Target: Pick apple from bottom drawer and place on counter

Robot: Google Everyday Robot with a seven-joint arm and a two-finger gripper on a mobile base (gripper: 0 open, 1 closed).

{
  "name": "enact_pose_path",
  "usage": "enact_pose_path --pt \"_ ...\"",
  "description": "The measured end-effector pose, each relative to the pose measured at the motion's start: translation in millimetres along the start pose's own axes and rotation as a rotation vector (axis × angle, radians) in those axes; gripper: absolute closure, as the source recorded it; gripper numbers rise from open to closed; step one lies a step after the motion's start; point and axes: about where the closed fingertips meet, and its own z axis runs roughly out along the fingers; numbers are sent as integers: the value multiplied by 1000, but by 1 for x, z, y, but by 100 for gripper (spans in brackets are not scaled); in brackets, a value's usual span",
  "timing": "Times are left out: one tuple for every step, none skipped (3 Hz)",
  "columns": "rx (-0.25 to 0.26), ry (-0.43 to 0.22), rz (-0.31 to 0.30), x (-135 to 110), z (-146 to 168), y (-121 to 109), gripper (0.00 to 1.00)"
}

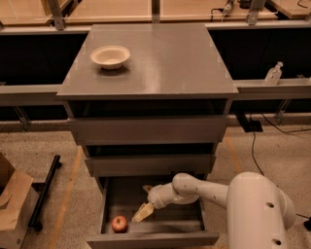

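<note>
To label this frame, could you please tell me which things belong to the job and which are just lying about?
Job: apple; bottom drawer, open; counter; gripper, in the drawer near the apple.
Lying about: white bowl; bottle; cardboard box.

place: robot lab; cues: wooden benches (194,9), speckled floor (277,151), grey drawer unit (146,130); gripper (144,210): inside bottom drawer (155,240)

The red-orange apple (119,223) lies at the front left of the open bottom drawer (153,239), with the gripper (143,212) just to its right. The grey counter (160,63) fills the upper centre.
</note>
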Motion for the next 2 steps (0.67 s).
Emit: enact_pose_path --pt "2 -4 5 4 8 -4 0" --pt "6 17 13 10 13 -3 0"
